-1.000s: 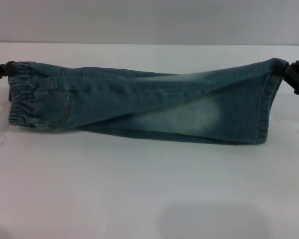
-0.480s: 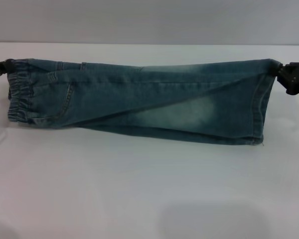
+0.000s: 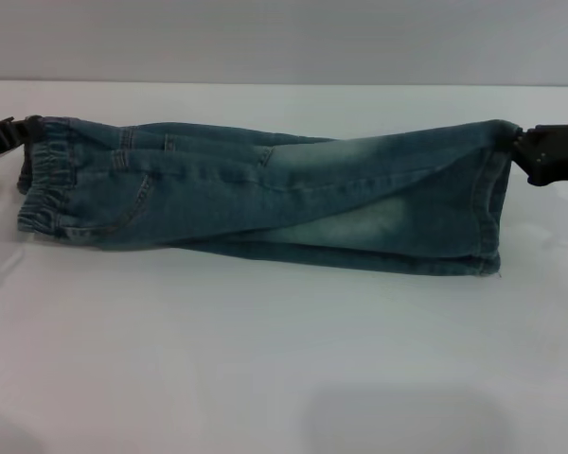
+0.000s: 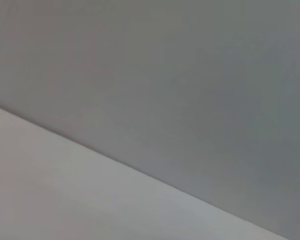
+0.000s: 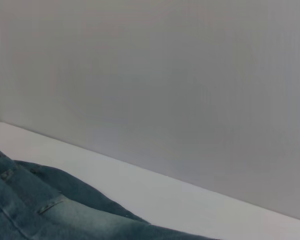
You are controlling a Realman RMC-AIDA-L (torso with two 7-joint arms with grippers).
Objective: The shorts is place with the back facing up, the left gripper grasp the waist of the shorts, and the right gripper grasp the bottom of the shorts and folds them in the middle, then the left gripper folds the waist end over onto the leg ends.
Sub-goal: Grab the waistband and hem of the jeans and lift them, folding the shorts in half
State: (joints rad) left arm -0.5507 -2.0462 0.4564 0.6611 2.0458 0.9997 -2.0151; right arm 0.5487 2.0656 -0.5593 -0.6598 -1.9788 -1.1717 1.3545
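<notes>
The blue-green denim shorts (image 3: 265,199) hang stretched across the head view, folded lengthwise, lower edge touching the white table (image 3: 265,359). The ruffled waist (image 3: 40,184) is at the left end, and my left gripper (image 3: 19,128) is shut on its upper corner. The flat stitched leg hems (image 3: 488,203), the bottom of the shorts, are at the right end, where my right gripper (image 3: 523,142) is shut on their top corner. A back pocket (image 3: 114,203) shows near the waist. The right wrist view shows a strip of the shorts (image 5: 40,205); the left wrist view shows only table and wall.
The white table (image 3: 284,378) stretches wide in front of the shorts. A grey wall (image 3: 284,38) rises behind the table's far edge. A faint shadow lies on the table near the front right.
The denim has slackened and twisted slightly: the upper fold now sags toward the middle. The right gripper has shifted a little left and down, and the left gripper has edged right.
</notes>
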